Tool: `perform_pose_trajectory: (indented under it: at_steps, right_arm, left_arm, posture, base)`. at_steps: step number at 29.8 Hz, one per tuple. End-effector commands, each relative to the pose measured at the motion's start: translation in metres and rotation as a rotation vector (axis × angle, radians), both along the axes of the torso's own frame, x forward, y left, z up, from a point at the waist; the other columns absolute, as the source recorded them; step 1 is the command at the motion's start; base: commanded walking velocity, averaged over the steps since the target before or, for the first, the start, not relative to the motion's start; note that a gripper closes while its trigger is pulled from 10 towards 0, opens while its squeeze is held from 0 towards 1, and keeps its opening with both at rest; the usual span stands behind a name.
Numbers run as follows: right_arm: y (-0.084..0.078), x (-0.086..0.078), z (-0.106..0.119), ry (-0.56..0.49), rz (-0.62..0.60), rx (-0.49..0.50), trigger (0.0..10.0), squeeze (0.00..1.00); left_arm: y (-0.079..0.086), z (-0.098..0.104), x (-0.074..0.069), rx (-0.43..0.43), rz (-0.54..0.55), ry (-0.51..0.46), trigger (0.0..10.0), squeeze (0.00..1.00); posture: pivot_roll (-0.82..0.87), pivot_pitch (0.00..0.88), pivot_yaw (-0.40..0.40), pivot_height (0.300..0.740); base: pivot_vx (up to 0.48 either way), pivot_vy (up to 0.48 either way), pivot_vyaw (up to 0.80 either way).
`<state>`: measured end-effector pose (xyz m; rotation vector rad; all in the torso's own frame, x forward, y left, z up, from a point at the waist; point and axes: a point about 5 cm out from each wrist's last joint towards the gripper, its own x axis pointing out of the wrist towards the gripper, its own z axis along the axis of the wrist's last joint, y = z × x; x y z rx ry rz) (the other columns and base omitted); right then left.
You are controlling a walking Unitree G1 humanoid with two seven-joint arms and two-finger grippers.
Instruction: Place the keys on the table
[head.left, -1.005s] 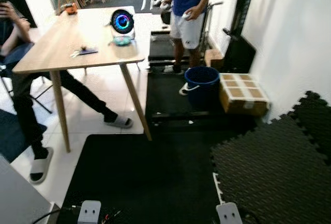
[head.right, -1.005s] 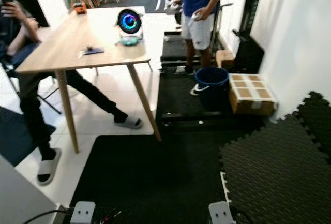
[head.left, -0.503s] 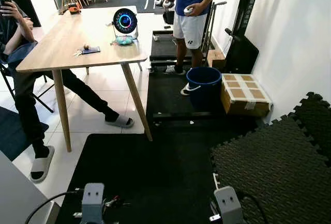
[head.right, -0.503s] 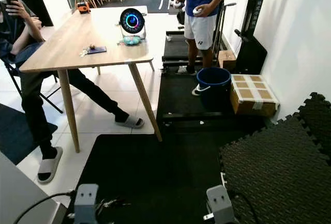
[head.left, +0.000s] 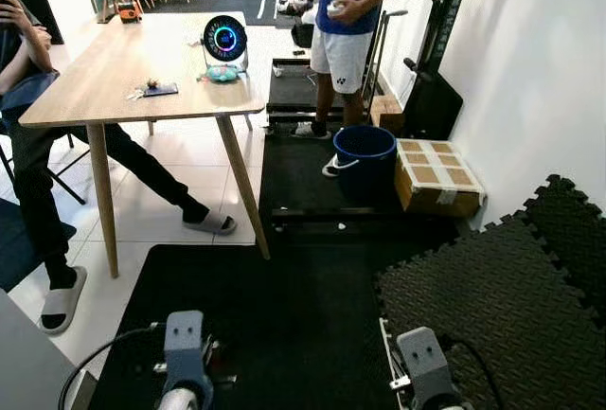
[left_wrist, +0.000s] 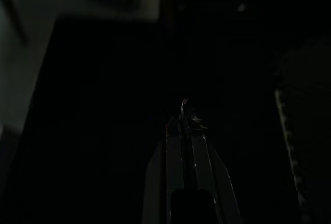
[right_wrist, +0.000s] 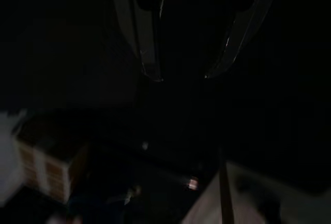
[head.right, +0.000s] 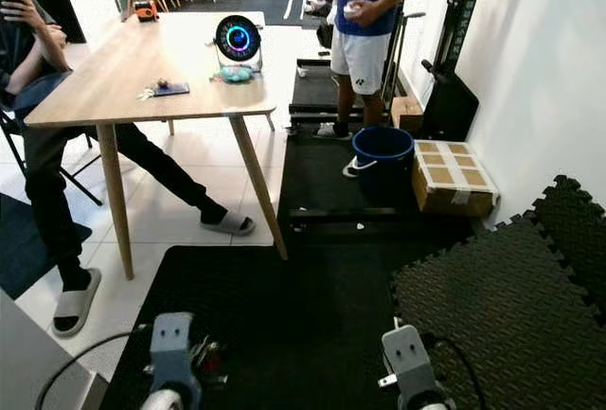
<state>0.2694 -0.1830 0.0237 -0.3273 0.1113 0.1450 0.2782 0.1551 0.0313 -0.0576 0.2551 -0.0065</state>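
In the left wrist view my left gripper point(left_wrist: 185, 123) is shut, and a small metal key ring point(left_wrist: 183, 104) with a red bit pokes out at its tip. The keys hang low over the black floor mat point(head.left: 265, 315), beside the left wrist point(head.left: 185, 339). The right wrist point(head.left: 419, 358) is also low at the bottom edge. In the right wrist view my right gripper point(right_wrist: 181, 74) has its fingers spread with nothing between them. The wooden table point(head.left: 104, 79) stands ahead to the left, a couple of steps away.
On the table are a round glowing fan point(head.left: 224, 38), a teal dish point(head.left: 222, 74) and a dark card point(head.left: 159, 90). A seated person point(head.left: 28, 116) stretches a leg under it. A standing person point(head.left: 346, 22), a blue bucket point(head.left: 365, 156), a cardboard box point(head.left: 436, 178) and foam mats point(head.left: 492, 287) lie right.
The camera has steadied and tilted a little sideways. Both wrists have risen further into view at the bottom. The standing person has shifted slightly.
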Motion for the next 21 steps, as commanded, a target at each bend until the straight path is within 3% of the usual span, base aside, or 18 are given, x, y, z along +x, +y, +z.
perform_pose_trajectory:
  at_steps: [1, 2, 3, 6, 9, 15, 21]
  right_arm:
    - [0.006, 0.003, 0.007, -0.032, -0.002, 0.034, 10.0, 0.0]
    - [0.006, 0.003, 0.007, -0.032, -0.002, 0.034, 10.0, 0.0]
    - [0.012, 0.01, 0.019, -0.086, -0.003, 0.065, 10.0, 0.0]
    - [0.018, 0.016, 0.03, -0.138, -0.008, 0.099, 10.0, 0.0]
    - [0.023, 0.022, 0.049, -0.212, -0.015, 0.147, 10.0, 0.0]
    - [0.027, 0.027, 0.065, -0.268, -0.014, 0.185, 10.0, 0.0]
    - [0.038, 0.033, 0.084, -0.327, 0.005, 0.226, 10.0, 0.0]
  left_arm:
    - [-0.006, 0.013, 0.004, 0.043, -0.03, -0.064, 10.0, 0.0]
    - [-0.006, 0.013, 0.004, 0.043, -0.03, -0.064, 10.0, 0.0]
    - [-0.01, 0.031, 0.009, 0.078, -0.06, -0.131, 10.0, 0.0]
    - [-0.013, 0.049, 0.015, 0.106, -0.072, -0.189, 10.0, 0.0]
    - [-0.014, 0.069, 0.024, 0.153, -0.06, -0.211, 10.0, 0.0]
    - [-0.014, 0.085, 0.028, 0.167, -0.059, -0.204, 10.0, 0.0]
    - [-0.012, 0.11, 0.034, 0.132, -0.064, -0.266, 10.0, 0.0]
  posture:
    - [-0.02, 0.139, 0.012, 0.74]
    - [-0.02, 0.139, 0.012, 0.74]
    - [-0.01, 0.136, 0.019, 0.74]
    - [0.0, 0.135, 0.028, 0.74]
    - [0.02, 0.133, 0.042, 0.74]
    - [0.03, 0.133, 0.054, 0.74]
    - [0.04, 0.131, 0.068, 0.74]
  base:
    - [0.0, 0.0, 0.0]
    - [0.0, 0.0, 0.0]
    - [0.0, 0.0, 0.0]
    - [0.0, 0.0, 0.0]
    - [0.0, 0.0, 0.0]
    - [0.0, 0.0, 0.0]
    - [0.0, 0.0, 0.0]
